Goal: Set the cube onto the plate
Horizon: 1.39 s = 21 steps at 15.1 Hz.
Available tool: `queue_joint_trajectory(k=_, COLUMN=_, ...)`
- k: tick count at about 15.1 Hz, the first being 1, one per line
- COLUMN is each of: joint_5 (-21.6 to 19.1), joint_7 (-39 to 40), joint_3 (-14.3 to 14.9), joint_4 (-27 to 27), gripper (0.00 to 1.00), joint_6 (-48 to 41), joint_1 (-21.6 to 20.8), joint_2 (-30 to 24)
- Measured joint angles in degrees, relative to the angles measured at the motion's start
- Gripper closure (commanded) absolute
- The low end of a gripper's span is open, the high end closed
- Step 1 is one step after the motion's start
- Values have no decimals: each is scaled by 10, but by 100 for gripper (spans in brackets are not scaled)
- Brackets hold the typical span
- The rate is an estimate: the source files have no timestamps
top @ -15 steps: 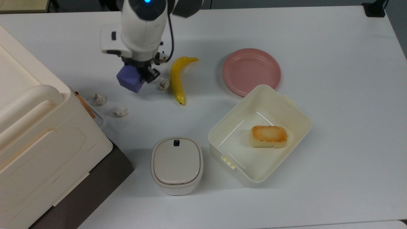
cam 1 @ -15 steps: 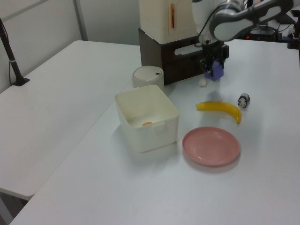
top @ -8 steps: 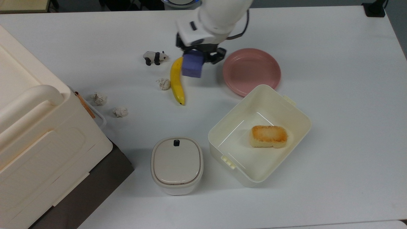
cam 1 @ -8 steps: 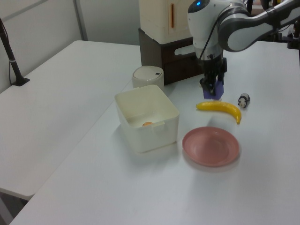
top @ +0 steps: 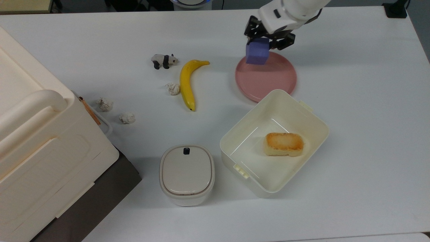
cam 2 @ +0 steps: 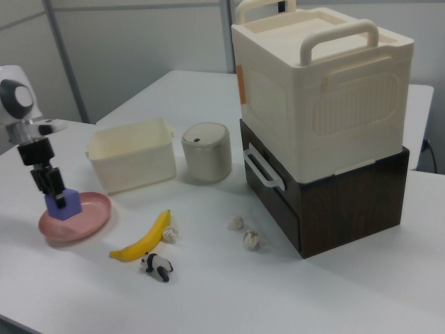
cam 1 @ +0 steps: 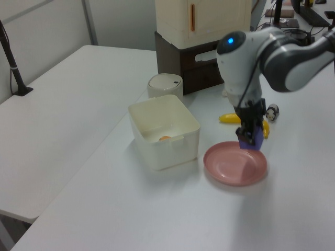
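- While its fingers are clamped on the cube (top: 257, 51), the claw (top: 268, 37) hangs over the far edge of the plate (top: 268, 79) as the top view shows it, the blue-violet block gripped from above on two opposite faces.
- Seen in the left view, the cube (cam 1: 250, 138) sits low above the plate's (cam 1: 230, 167) rim on the left view's right; whether it touches the pink surface cannot be told.
- Seen in the right view, the cube (cam 2: 63, 204) is over the plate (cam 2: 83, 219), with the claw (cam 2: 52, 186) coming down onto it at a slant from the upper left.
- Just beside the plate in the top view lies an open cream container (top: 312, 117) with a piece of toasted bread (top: 284, 144) inside.
- On the white surface (top: 362, 101), toward the top view's left of the plate, lie a banana (top: 187, 82) and a toy panda (top: 163, 61), well apart from the cube.
- Three crumpled paper balls, one (top: 173, 88) touching the banana, lie further toward the top view's left.
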<state>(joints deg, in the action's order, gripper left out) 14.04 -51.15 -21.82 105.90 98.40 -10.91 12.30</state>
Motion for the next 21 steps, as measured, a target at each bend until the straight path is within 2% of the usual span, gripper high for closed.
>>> queue_joint_trajectory(k=2, joint_5=0, joint_7=-28, joint_3=0, joint_4=0, gripper=73, joint_6=1, joint_1=-14, joint_2=7)
queue_joint_trajectory(k=8, joint_5=6, joint_7=-120, joint_3=2, joint_4=-19, gripper=75, joint_6=68, joint_1=-12, joint_2=62)
queue_joint_trajectory(k=9, joint_5=10, joint_7=-127, joint_3=2, joint_4=-22, gripper=72, joint_6=68, joint_1=-12, joint_2=67)
queue_joint_trajectory(k=10, joint_5=13, joint_7=-132, joint_3=3, joint_4=-24, gripper=54, joint_6=68, joint_1=-12, joint_2=70)
queue_joint_trajectory(k=11, joint_5=13, joint_7=-135, joint_3=4, joint_4=-26, gripper=24, joint_6=68, joint_1=-12, joint_2=71)
queue_joint_trajectory(k=12, joint_5=13, joint_7=-137, joint_3=5, joint_4=-27, gripper=0, joint_6=68, joint_1=-12, joint_2=71)
queue_joint_trajectory(k=19, joint_5=13, joint_7=-144, joint_3=16, joint_4=-33, gripper=0, joint_6=68, joint_1=2, joint_2=72)
queue_joint_trajectory(k=21, joint_5=13, joint_7=-128, joint_3=18, joint_4=-51, gripper=0, joint_6=30, joint_1=12, joint_2=69)
